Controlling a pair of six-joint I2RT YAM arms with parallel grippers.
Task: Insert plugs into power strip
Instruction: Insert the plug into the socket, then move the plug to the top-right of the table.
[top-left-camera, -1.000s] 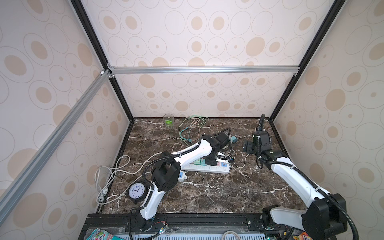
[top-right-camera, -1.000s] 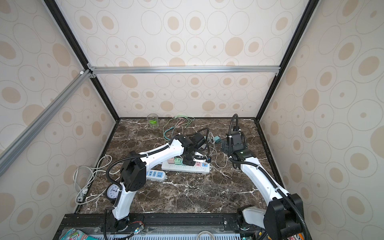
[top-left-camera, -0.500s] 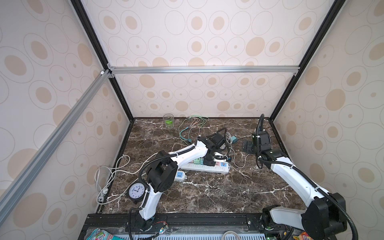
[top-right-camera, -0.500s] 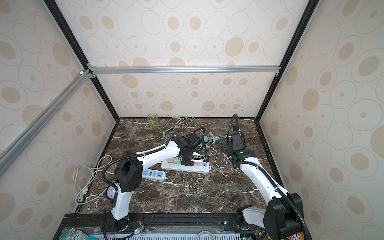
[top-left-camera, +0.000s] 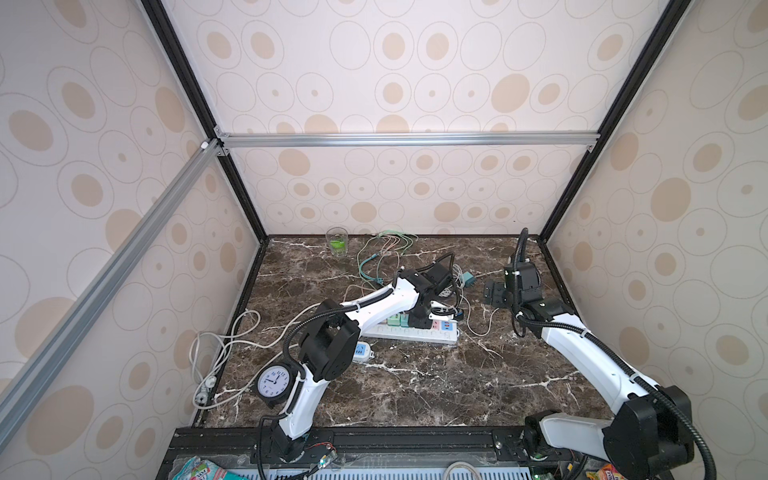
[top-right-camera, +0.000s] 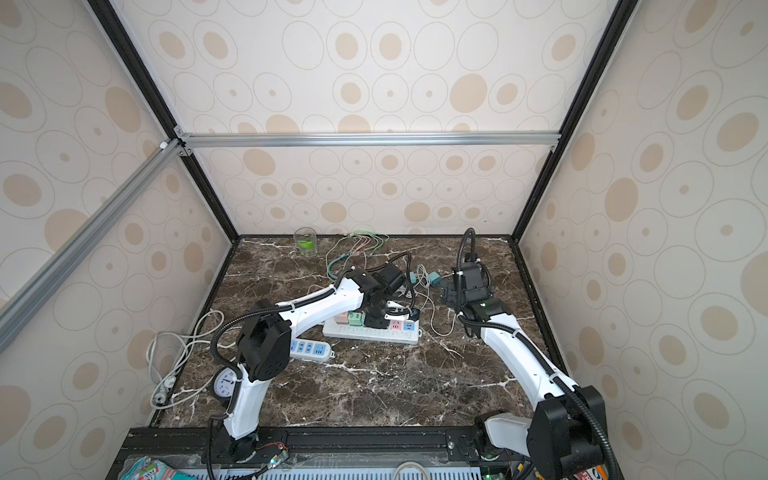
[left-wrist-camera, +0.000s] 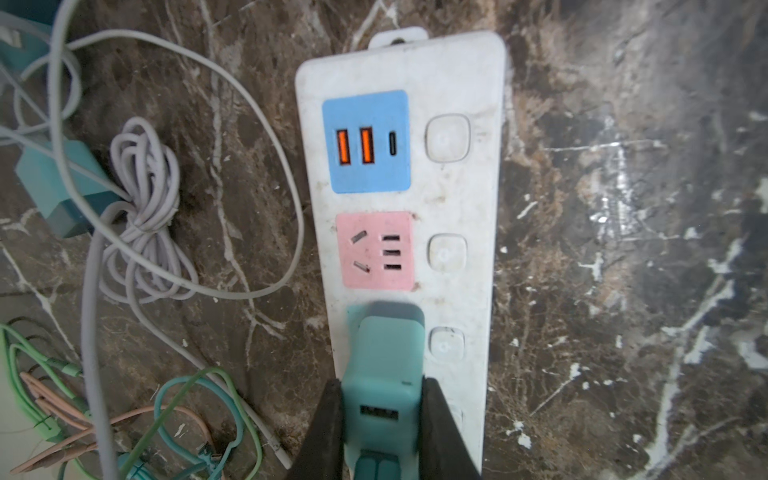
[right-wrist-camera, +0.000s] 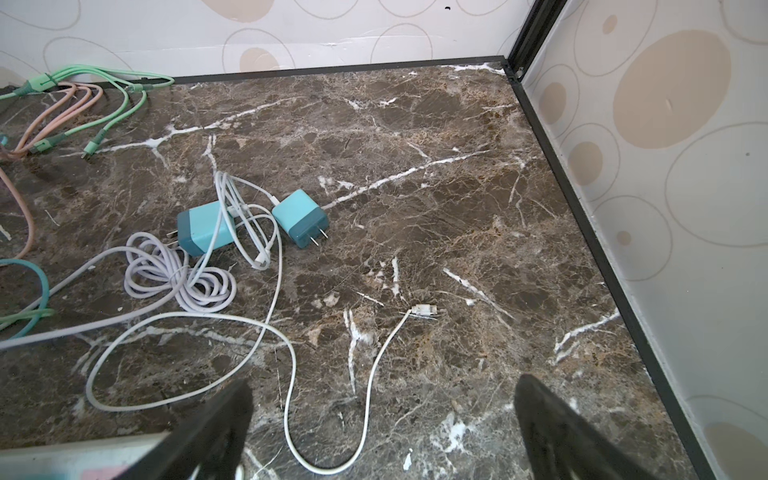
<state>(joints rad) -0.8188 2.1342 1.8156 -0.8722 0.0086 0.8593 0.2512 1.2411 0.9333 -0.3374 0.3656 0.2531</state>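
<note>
The white power strip lies mid-table, also seen in both top views. My left gripper is shut on a teal plug, which stands upright on the strip's teal socket. The pink socket beside it is empty. A pink plug and a mint plug stand in the strip to the left of that gripper. Two more teal plugs lie on the table with white cable. My right gripper hangs open over bare table right of the strip, holding nothing.
A coiled lavender cable and a loose white cable lie between the strip and the right gripper. Green and pink cables and a green glass sit at the back. A second strip, a clock and white cords are at the left.
The left arm has shifted slightly over the strip with the teal plug still in its grip. The right arm has not moved.
</note>
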